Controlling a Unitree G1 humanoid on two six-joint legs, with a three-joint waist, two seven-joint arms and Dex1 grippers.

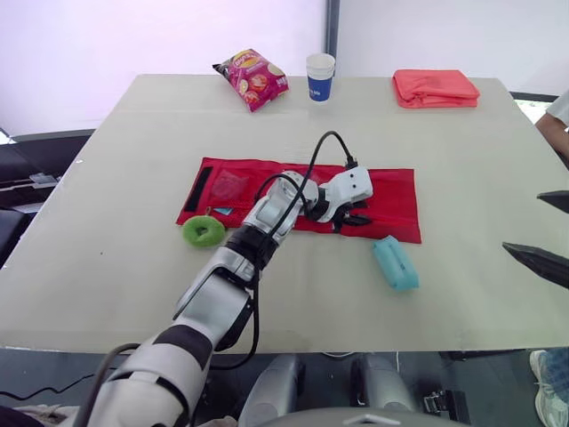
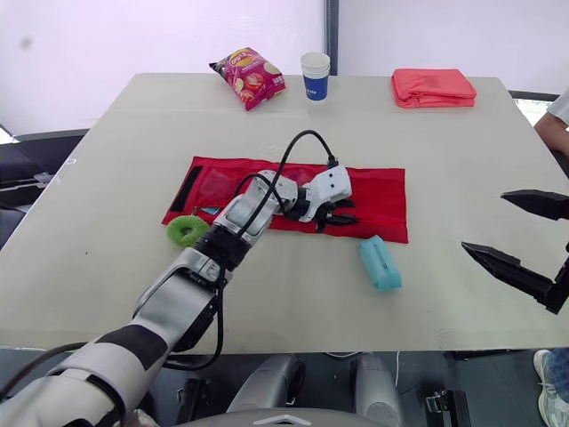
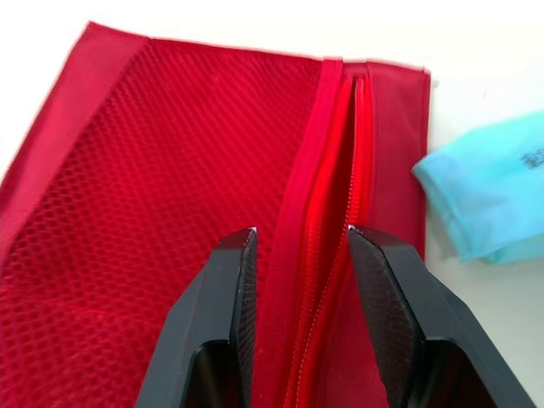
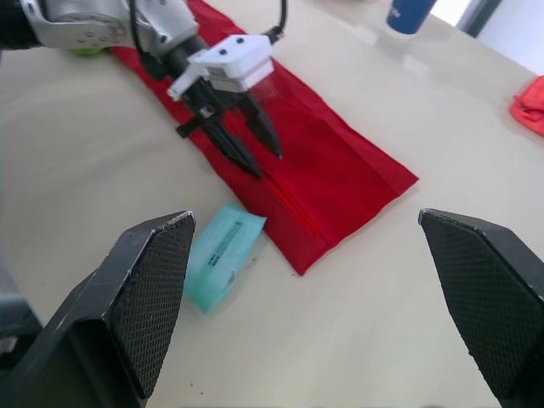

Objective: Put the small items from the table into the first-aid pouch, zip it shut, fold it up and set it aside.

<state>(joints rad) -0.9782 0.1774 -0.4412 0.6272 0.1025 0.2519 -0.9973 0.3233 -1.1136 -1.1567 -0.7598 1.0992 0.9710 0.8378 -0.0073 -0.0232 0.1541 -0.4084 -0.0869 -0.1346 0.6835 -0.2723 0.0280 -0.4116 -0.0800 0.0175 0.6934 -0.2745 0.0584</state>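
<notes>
Looking from the head, you see your left pincer (image 1: 356, 218) spread open on the red pouch (image 1: 391, 191), the teal packet (image 1: 395, 262) just beside it and the green ring (image 1: 204, 232) back beside its forearm, both unpacked. Left wrist: jaws straddle the zipper (image 3: 355, 170), apparently part-open. Right wrist: your right pincer (image 4: 303, 217) hangs wide open, well apart. Packing, zipping and folding remain.

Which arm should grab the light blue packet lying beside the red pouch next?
Probably the right. The right gripper hangs open on the same side as the light blue soft packet, while the left gripper is open over the zip of the red fabric pouch.
</notes>
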